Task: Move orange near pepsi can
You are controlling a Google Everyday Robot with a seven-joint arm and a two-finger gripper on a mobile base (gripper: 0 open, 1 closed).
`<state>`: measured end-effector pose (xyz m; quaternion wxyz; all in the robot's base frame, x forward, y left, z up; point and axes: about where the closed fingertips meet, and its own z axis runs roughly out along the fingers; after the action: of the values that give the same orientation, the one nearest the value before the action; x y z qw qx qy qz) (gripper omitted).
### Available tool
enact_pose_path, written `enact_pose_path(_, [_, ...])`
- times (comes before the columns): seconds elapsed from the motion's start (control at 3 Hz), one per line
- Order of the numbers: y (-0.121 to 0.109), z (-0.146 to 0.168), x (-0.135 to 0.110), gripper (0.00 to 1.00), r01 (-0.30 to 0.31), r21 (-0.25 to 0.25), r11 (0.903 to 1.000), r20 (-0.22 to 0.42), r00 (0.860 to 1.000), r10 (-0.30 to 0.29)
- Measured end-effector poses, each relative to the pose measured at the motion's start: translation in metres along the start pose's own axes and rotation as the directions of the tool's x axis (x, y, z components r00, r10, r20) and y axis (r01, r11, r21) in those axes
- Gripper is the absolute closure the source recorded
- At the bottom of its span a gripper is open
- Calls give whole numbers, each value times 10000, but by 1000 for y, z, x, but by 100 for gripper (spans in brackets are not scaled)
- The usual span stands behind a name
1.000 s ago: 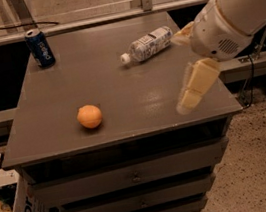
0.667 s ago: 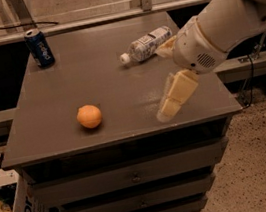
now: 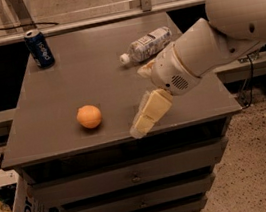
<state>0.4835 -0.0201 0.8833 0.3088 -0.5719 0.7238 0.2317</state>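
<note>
My gripper (image 3: 140, 102) hung open and empty beside the orange (image 3: 89, 116), well apart from the can (image 3: 38, 48) at the back corner. A glancing finger could have rolled the orange off the table (image 3: 92, 74).

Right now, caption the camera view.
Gripper hovers above the grey table's front edge, right of the small round orange; dark blue pepsi can stands at the far-left corner.

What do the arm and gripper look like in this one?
The arm is smooth white rounded shells, with a dark seam and a small vent grille near the wrist. The gripper, above the table's front edge, is cream-yellow.
</note>
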Motion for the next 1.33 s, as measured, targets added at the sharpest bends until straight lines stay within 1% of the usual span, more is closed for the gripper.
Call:
enact_pose_path(0.33, [0, 0, 0, 0, 2, 0, 10000, 1, 10000, -2])
enact_pose_path(0.67, [1, 12, -6, 0, 218, -25, 9998, 468, 9987, -216])
enact_pose_path(1.0, [-4, 36, -18, 0, 567, -93, 9984, 1272, 9904, -550])
enact_pose_path(1.33, [-5, 63, -30, 0, 976, -324, 9947, 1863, 9784, -899])
